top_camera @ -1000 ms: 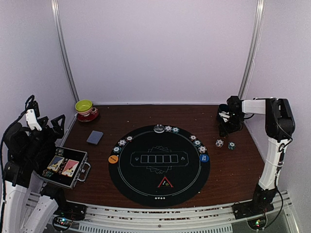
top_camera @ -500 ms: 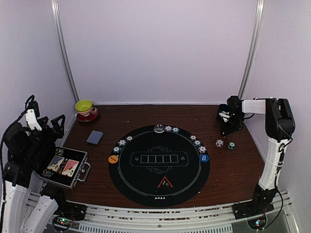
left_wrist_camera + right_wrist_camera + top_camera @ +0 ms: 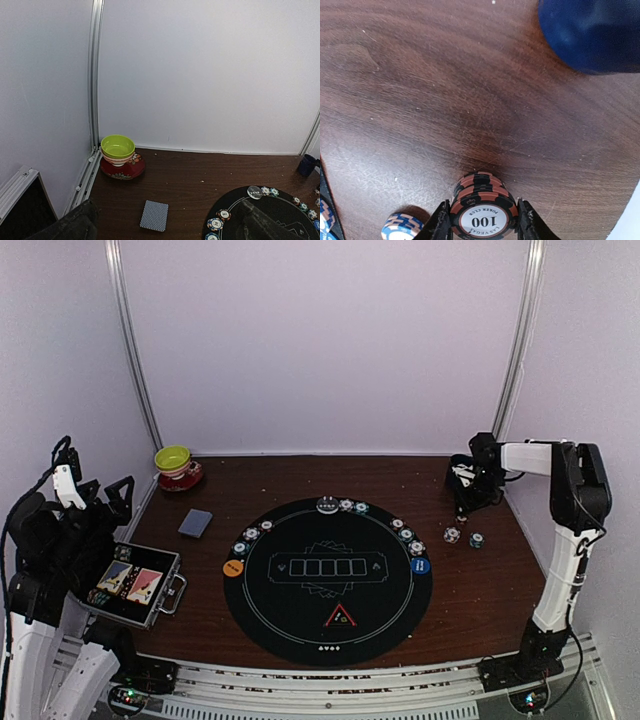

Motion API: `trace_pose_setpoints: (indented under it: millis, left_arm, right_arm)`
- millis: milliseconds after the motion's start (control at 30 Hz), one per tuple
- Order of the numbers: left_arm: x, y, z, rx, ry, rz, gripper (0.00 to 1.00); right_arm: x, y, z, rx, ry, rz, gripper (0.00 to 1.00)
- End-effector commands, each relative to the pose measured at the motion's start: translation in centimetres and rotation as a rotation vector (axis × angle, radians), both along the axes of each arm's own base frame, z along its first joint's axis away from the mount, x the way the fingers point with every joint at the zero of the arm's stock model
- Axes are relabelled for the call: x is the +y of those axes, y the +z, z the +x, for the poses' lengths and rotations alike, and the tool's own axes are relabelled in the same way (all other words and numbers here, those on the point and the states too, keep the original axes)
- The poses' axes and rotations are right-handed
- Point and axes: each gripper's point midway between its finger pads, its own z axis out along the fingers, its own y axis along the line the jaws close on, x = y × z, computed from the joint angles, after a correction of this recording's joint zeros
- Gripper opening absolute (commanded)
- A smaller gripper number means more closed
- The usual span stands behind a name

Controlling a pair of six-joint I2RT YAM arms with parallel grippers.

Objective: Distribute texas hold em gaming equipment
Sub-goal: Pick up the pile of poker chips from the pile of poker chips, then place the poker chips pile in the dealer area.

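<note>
Poker chips form a short red-and-black stack [image 3: 481,195], its top chip marked 100, at the far right of the brown wooden table [image 3: 420,100]. The right gripper [image 3: 483,220] pinches this stack from both sides, its fingers [image 3: 440,227] pressed against the chip edges. Whether the stack rests on the wood or is lifted cannot be told. A dark blue mug [image 3: 590,30] stands just beyond it, and a blue-and-white chip [image 3: 400,228] lies near it.

Seen from overhead, a round black mat [image 3: 300,625] fills the middle of the table. More chips [image 3: 345,506] are spaced along its far rim. An orange button [image 3: 233,567] sits on its left edge, a blue button [image 3: 419,565] on its right edge, and a red triangle marker [image 3: 340,617] near its front. A deck of grey-blue-backed cards [image 3: 195,523] lies left of the mat, apart from it.

The left gripper [image 3: 93,480] hangs raised near an open case [image 3: 166,580] at the near left corner, jaws spread wide, holding nothing.
</note>
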Motion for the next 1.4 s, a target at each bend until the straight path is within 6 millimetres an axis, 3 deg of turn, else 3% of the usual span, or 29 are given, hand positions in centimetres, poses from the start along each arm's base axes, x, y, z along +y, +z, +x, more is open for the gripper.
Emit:
trace_pose_setpoints:
  millis: [0, 200, 400, 567, 800, 967, 1367]
  left_arm:
    - [0.0, 1.2, -0.2, -0.053, 0.000, 0.002, 0.98]
    - [0.1, 1.1, -0.2, -0.048, 0.003, 0.002, 0.98]
    - [0.2, 0.9, 0.0, -0.041, 0.007, 0.002, 0.98]
    - [0.2, 0.9, 0.0, -0.040, 0.011, 0.002, 0.98]
    - [0.2, 0.9, 0.0, -0.041, 0.010, 0.003, 0.98]
    - [0.2, 1.0, -0.1, -0.043, 0.008, 0.003, 0.98]
    - [0.2, 1.1, -0.1, -0.046, 0.007, 0.003, 0.98]
  right_arm:
    - [0.3, 3.5, 0.7, -0.086, 0.007, 0.015, 0.34]
    - [2.5, 5.5, 0.9, -0.132, 0.055, 0.019, 0.34]
    - [9.4, 8.4, 1.5, -0.202, 0.207, 0.015, 0.34]
    - [14.3, 8.9, 3.0, -0.218, 0.311, 0.036, 0.34]
    - [18.8, 7.4, 5.2, -0.211, 0.406, 0.057, 0.34]
    - [21.3, 6.1, 5.1, -0.197, 0.471, 0.067, 0.34]
    - [23.2, 1.1, 4.1, -0.119, 0.515, 0.038, 0.34]
